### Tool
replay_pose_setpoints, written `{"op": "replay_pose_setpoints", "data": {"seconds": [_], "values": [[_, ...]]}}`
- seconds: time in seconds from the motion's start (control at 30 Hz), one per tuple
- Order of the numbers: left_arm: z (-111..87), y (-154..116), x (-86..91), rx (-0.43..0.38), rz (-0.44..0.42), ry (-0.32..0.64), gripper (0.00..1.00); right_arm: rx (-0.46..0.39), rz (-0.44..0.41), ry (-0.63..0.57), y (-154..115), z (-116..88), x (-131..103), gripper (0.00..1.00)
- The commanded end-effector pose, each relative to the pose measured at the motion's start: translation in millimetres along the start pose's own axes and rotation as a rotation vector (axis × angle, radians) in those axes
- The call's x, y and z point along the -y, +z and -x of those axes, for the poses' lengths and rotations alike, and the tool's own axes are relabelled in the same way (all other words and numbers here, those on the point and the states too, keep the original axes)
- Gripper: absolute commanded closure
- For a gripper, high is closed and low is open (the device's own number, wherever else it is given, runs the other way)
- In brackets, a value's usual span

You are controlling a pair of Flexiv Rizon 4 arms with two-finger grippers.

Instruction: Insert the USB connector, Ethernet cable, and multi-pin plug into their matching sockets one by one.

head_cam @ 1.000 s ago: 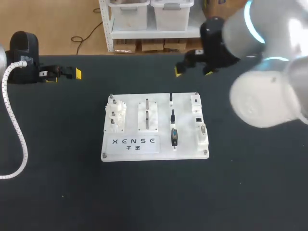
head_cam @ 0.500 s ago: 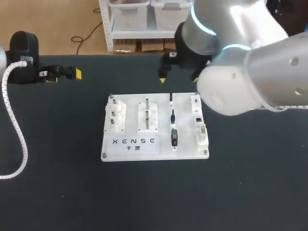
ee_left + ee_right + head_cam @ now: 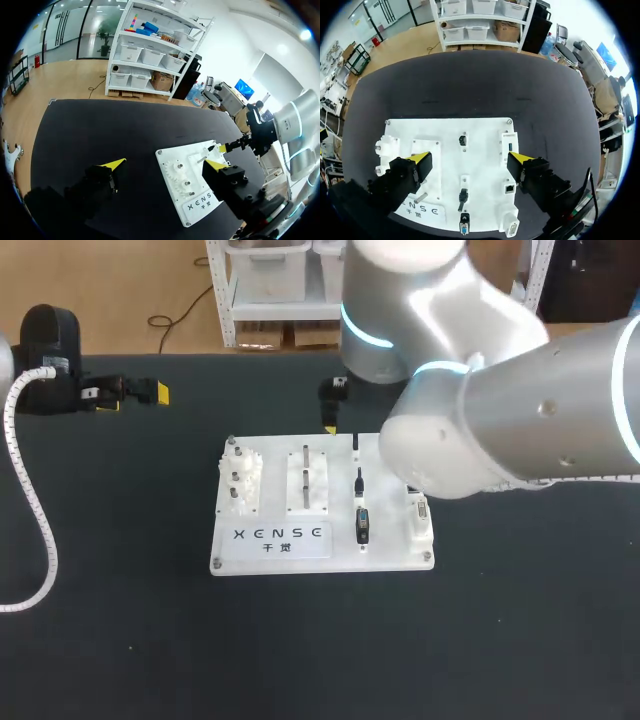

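Observation:
A white board [image 3: 270,540] lies mid-table. Three dark plugs stand in a column on it: USB connector [image 3: 463,140], Ethernet cable plug [image 3: 463,195], multi-pin plug [image 3: 464,229]. The socket block [image 3: 510,188] runs along the board's right edge. My right gripper [image 3: 470,160] hangs open above the board, its fingers straddling the plug column, nothing between them. In the head view only one of its yellow fingertips [image 3: 329,429] shows, at the board's far edge. The arm hides the rest. My left gripper [image 3: 133,398] rests open and empty at the table's far left.
The board's left half carries white gear posts [image 3: 240,485] and a slotted block [image 3: 307,480]. My right arm's bulky links [image 3: 500,430] overhang the board's right side. A white coiled cable [image 3: 35,510] hangs along my left arm. Black tabletop surrounds the board.
My right arm has swung left from the far right, bringing its open gripper over the board's far edge. The left arm and the plugs have not moved.

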State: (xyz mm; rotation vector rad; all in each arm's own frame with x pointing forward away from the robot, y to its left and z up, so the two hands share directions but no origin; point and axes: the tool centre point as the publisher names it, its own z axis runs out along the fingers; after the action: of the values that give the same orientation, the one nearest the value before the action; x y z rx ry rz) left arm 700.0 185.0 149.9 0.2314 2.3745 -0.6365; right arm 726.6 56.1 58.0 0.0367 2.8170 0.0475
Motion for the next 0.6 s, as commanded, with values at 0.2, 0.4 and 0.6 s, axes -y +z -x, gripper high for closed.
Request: {"op": "replay_pose_setpoints", "data": {"seconds": [0.2, 0.4, 0.6], "values": [[0.0, 0, 0.0, 0.000, 0.000, 0.000, 0.00, -0.003, -0.010, 0.013, 22, -2, 1, 0.00], [0.0, 0, 0.0, 0.000, 0.000, 0.000, 0.00, -0.008, 0.001, 0.017, 28, 5, -3, 0.00], [0.0, 0, 0.0, 0.000, 0.000, 0.000, 0.00, -0.020, 0.006, 0.017, 32, 12, -8, 0.00]]}}
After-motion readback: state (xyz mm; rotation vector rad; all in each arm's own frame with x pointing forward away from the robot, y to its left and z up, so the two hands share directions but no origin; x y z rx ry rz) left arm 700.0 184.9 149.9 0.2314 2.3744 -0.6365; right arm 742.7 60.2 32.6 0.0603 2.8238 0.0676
